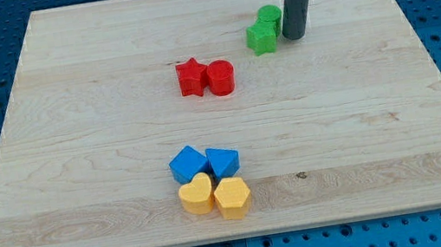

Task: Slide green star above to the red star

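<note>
The green star [261, 38] lies near the view's top, right of centre, touching a green round block [270, 17] just behind it. The red star [190, 77] lies left of and below it, touching a red cylinder [221, 78] on its right. My tip [293, 37] stands just to the right of the green star, close beside the two green blocks; I cannot tell whether it touches them.
Near the view's bottom centre sit a blue cube [187, 163], a blue triangular block [223, 162], a yellow heart [197, 194] and a yellow hexagonal block [232, 197], clustered together. The wooden board [77, 162] lies on a blue pegboard.
</note>
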Robot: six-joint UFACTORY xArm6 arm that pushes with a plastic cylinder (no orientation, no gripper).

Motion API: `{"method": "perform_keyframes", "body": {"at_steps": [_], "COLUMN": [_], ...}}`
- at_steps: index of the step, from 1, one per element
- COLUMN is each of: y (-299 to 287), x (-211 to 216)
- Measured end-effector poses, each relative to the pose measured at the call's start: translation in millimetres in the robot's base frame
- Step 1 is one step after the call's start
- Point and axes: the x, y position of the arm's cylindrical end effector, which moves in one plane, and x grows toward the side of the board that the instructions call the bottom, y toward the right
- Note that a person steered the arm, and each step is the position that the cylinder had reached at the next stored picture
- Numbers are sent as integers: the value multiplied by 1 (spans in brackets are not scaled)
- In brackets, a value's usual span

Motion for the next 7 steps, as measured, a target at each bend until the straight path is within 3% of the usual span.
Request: {"method": "perform_keyframes", "body": {"at_steps": [3, 7], "y": [-58, -123], "x": [-32, -25]}}
